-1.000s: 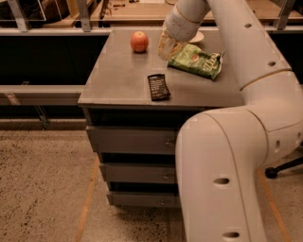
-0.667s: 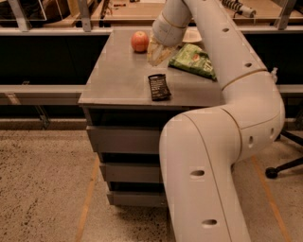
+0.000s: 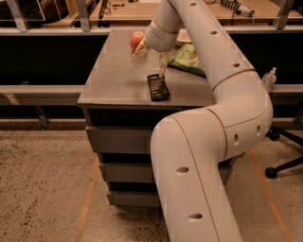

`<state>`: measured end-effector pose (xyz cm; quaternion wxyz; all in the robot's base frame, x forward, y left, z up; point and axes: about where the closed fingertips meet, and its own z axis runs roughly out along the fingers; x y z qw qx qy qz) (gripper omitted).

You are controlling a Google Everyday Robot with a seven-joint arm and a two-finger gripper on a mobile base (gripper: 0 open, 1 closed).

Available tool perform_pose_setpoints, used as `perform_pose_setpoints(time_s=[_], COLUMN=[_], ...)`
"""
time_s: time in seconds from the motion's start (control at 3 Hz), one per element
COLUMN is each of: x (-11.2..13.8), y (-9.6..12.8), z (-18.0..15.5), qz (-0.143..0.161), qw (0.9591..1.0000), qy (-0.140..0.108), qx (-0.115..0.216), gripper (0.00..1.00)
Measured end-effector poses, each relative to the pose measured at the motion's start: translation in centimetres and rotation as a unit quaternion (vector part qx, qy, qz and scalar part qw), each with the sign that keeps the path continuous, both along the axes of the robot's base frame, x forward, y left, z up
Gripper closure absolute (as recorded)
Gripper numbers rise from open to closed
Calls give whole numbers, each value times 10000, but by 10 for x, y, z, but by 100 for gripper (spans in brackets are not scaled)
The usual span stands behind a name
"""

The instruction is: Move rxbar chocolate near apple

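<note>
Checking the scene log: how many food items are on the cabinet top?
3. The apple at the back, the bar near the front edge, green bag at right, partly behind the arm, which may hide more. End effector is open between apple and bar.

grey drawer cabinet on speckled floor — pincer above its top — wooden benches behind.

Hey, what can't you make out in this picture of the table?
Camera view: the arm hides the apple's right edge and part of the green chip bag.
The rxbar chocolate lettering is too small to read.
The gripper is open above the bar; whether a finger touches it is unclear.
</note>
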<state>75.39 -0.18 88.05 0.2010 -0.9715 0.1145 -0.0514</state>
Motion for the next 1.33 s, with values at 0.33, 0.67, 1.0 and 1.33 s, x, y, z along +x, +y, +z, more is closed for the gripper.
perform_pose_setpoints(time_s=[0.33,0.67,1.0,1.33], x=[-1,-2,-6,-9], y=[8,24,29,20], z=[3,7,6,-8], qz=[15,362,903,1219], qw=[9998,9980,9940,9896], qy=[-19,-169,-266,-194], qx=[-207,-499,-557,-737], gripper=[0,0,0,0])
